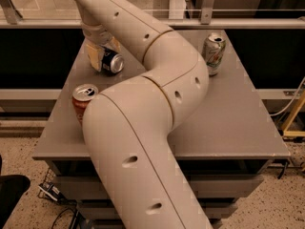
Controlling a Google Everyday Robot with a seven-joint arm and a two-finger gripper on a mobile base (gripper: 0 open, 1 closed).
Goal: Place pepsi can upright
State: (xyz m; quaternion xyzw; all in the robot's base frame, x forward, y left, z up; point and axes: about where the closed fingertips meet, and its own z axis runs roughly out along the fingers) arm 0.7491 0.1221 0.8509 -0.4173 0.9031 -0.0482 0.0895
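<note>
Grey table (238,128) w/ three cans. Pepsi can (113,62) lies on its side at far left, silver end twd camera. Gripper (104,56) is down right at it; whether it's clamping, can't tell. Red can (85,99) upright by left edge, white-green can (213,53) upright far right.

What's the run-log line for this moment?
gripper: at pepsi can, far-left of table | pepsi can: on its side, not yet upright | red can: upright | white-green can: upright
</note>
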